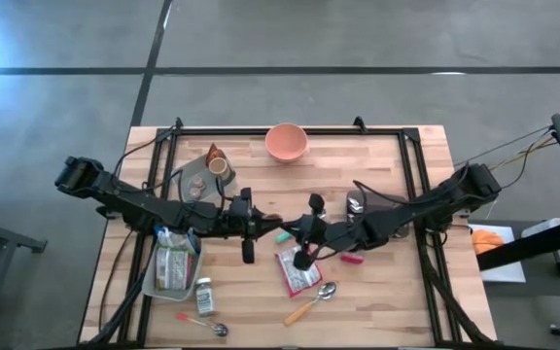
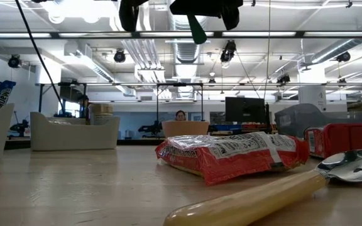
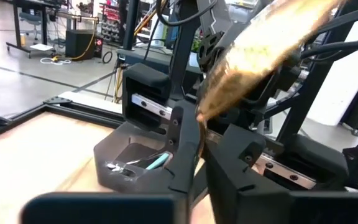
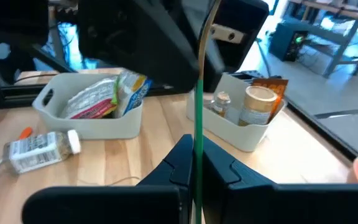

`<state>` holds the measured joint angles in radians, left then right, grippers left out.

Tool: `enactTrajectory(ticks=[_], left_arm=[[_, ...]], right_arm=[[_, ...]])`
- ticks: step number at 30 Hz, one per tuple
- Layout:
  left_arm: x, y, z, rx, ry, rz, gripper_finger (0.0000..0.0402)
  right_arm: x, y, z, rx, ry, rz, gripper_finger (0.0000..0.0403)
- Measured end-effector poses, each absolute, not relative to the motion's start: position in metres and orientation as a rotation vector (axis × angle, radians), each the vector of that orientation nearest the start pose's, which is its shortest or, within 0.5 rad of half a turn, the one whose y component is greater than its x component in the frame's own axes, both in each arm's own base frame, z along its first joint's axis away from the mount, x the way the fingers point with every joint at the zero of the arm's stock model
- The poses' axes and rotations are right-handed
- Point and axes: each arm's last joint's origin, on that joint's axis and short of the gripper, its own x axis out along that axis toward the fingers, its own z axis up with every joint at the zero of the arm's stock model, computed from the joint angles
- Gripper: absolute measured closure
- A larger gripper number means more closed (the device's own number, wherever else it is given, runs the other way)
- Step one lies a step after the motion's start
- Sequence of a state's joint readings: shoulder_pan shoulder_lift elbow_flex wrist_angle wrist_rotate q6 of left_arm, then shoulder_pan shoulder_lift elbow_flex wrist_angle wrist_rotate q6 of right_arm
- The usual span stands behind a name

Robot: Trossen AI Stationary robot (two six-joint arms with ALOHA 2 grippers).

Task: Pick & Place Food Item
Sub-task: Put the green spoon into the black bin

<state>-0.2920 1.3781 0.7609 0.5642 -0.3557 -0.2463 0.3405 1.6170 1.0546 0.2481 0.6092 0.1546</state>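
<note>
A shiny spoon with a green (image 1: 281, 235) handle hangs over the middle of the table between my two grippers. My left gripper (image 1: 263, 229) comes at it from the table's left and my right gripper (image 1: 297, 233) from the right; only the right one is shut on it. The left wrist view shows its shiny bowl (image 3: 260, 50), the right wrist view its thin green edge (image 4: 198, 74). In the low view a green end (image 2: 197, 28) shows under the dark grippers, high above the tabletop. My left gripper is letting go of one end of the spoon (image 3: 202, 121) between its two fingers, coming level from the table's left. The spoon's bowl fans out beyond the fingertips, tilted and clear of the table. My right gripper pinches the spoon's thin handle (image 4: 198, 127) between its two fingers, coming from the table's right and slanting slightly down. The spoon stands edge-on in the hold, lifted clear.
Below the grippers lie a red packet (image 1: 297, 270), a yellow-handled spoon (image 1: 311, 301) and a pink item (image 1: 351, 259). A white bin of packets (image 1: 175, 264), a bin with jars (image 1: 202, 175), a small bottle (image 1: 204, 297) and a pink bowl (image 1: 286, 142) stand around.
</note>
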Motion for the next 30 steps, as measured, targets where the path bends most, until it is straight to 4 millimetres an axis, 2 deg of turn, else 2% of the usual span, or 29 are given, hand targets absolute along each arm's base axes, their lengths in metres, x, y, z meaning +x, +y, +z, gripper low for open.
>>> enactTrajectory(ticks=[11,16,20,23,30], left_arm=[[0.289,-0.078,0.263,-0.276,0.067,0.011,0.0207],[0.288,-0.079,0.258,-0.302,0.131,-0.027,0.0145],[0.285,-0.079,0.253,-0.342,0.204,-0.011,0.0118],[0.284,-0.078,0.251,-0.358,0.227,-0.003,0.0111],[0.283,-0.078,0.249,-0.35,0.255,0.002,0.011]], right_arm=[[0.338,0.103,0.264,0.035,0.275,-0.263,0.0395],[0.325,0.097,0.272,0.034,0.35,-0.339,0.0395],[0.302,0.087,0.281,0.043,0.452,-0.414,0.0395],[0.278,0.076,0.285,0.083,0.545,-0.47,0.0395],[0.213,0.053,0.274,0.223,0.735,-0.664,0.0395]])
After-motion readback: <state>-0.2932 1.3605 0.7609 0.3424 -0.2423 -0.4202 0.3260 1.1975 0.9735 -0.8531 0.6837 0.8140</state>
